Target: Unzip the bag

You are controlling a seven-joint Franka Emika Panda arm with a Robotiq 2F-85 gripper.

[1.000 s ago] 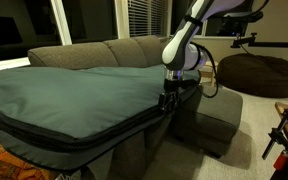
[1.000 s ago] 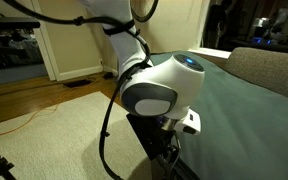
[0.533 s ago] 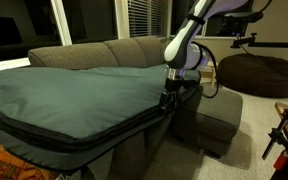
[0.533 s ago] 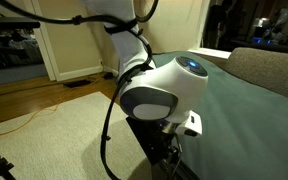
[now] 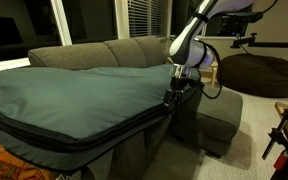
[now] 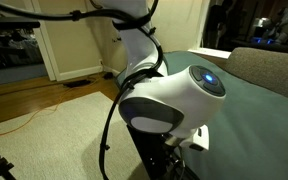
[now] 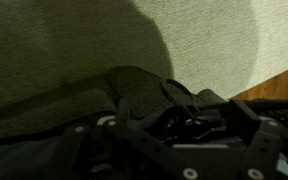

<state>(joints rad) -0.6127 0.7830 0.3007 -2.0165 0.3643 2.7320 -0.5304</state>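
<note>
Bag (image 5: pixel 74 95): very large, flat, teal-grey. It lies across the sofa (image 5: pixel 104 50), overhangs its near edge, and fills the left and centre of the scene.
Beanbag (image 5: pixel 259 72): far right, well apart from the bag.
Arm (image 5: pixel 189 45): reaches down from the upper right to the bag's right end.
Zipper band (image 5: pixel 94 138): dark, running along the bag's near side edge toward the arm.
Jaws: at the bag's right tip, against the band. The wrist view is dark, so I cannot tell whether they are spread or closed on a pull.
Assessment: the fabric looks soft and limp and is likely to bunch or drag when pulled, though its bulk probably anchors it. Take hold of the small zipper pull only, and draw along the band.
</note>
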